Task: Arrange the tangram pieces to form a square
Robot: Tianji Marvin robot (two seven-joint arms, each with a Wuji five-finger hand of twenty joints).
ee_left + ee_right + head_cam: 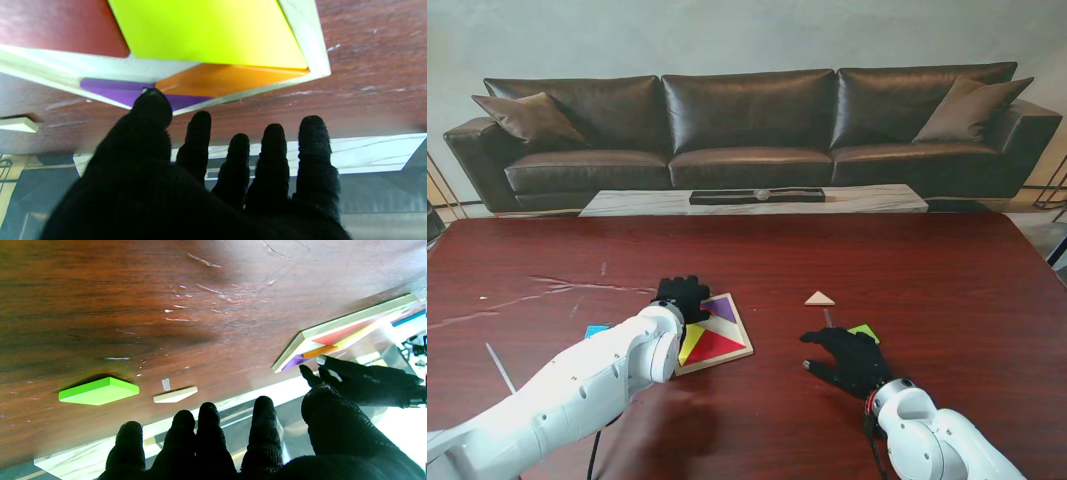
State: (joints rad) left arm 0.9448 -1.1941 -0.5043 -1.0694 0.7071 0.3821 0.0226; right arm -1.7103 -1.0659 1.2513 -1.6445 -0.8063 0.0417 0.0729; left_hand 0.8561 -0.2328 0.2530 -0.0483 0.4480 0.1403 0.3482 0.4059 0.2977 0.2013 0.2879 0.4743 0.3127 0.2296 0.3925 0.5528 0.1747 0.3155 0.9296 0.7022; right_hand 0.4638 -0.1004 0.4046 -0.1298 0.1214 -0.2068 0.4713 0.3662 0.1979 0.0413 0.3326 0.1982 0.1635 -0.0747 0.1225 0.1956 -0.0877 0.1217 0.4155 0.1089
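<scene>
You are looking at a dark wooden surface (pixel 947 280) with the wooden tray (pixel 739 352) lying left of centre, and the job is sitting partly finished: a red piece (pixel 715 345), a yellow piece (pixel 691 342), an orange piece (pixel 718 322) and a purple piece (pixel 721 305) are already lying inside the frame, though pale bare floor is still showing in the left wrist view, so you are judging the square as incomplete. Still waiting outside are a green piece (pixel 864 331) just beside the right hand, a small pale triangle (pixel 819 298) farther off between the hands, and a blue piece (pixel 596 330) peeking out at the left arm's far side. Your left hand (pixel 681 297) is hovering over the tray's far left corner, fingers spread and holding nothing, thumb tip at the purple piece. Your right hand (pixel 849 358) is resting low near the green piece, fingers splayed and empty.
</scene>
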